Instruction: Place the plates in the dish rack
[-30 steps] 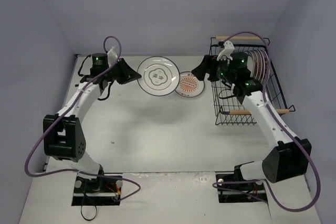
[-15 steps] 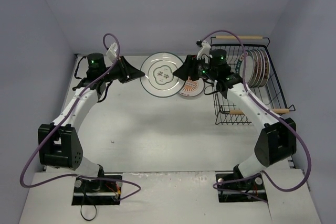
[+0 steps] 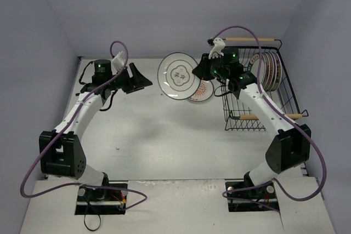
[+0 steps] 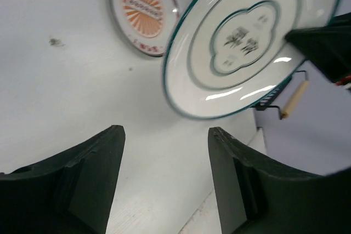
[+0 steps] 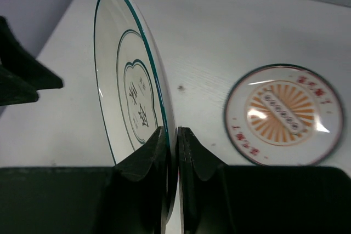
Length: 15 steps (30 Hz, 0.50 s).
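Right jaws clamp the rim of the teal-rimmed plate [image 5: 134, 108], held on edge above the desk [image 3: 164, 135]. Left jaws spread wide, empty. Dish rack [image 3: 247, 117] holds several racked plates [image 3: 270, 70] upright. Orange sunburst plate [image 5: 283, 114] lies flat on desk.

Soft, even overhead light fills my top view, laying only faint shadows on the pale worktop [image 3: 164, 135]. From the left wrist I see white glare streaks across the teal-rimmed plate [image 4: 247, 42]; fingers [image 4: 82, 179] nearest each lens read dark and soft-focused.
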### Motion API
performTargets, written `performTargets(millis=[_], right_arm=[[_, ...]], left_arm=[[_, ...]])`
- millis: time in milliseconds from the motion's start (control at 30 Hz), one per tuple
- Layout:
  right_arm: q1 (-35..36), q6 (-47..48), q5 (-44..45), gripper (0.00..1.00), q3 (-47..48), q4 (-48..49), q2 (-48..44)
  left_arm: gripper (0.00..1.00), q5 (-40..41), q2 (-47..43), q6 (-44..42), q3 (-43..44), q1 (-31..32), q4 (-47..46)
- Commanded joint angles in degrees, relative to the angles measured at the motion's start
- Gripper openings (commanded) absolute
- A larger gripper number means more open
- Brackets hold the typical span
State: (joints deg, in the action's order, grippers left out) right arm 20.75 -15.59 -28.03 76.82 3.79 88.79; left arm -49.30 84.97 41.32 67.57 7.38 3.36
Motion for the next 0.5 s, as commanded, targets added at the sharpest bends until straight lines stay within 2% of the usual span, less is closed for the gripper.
performTargets(millis=[0,33,100,133,167,267,467], right_arm=[[-1.7,9.3,14.3,0.00,7.5,-2.5,-6.0],[-2.6,10.9,20.8,0.00,8.2,-3.4,-6.4],[-3.5,14.8,26.5,0.00,9.4,-5.4,-7.3],[-4.0,16.5,33.1,0.00,9.7,-5.7,-7.6],[-4.2,20.0,35.9,0.00,9.8,-5.8,-7.5],[-5.8,26.8,44.7,0.00,10.3,-5.7,-5.9],[-12.7,31.7,47.5,0.00,8.7,-0.5,-2.6]], left_arm=[[0.62,10.1,-3.4,-11.5,5.5,0.2,12.2],[0.65,13.1,-3.4,-13.4,6.0,0.2,17.9],[0.66,22.3,-3.8,-17.2,6.4,0.3,22.6],[0.67,25.2,-3.9,-17.9,6.4,0.3,26.3],[0.69,29.8,-4.1,-19.0,6.3,0.3,27.7],[0.70,35.5,-5.2,-19.4,4.9,0.3,31.2],[0.70,36.5,-6.7,-18.8,1.8,0.3,32.7]])
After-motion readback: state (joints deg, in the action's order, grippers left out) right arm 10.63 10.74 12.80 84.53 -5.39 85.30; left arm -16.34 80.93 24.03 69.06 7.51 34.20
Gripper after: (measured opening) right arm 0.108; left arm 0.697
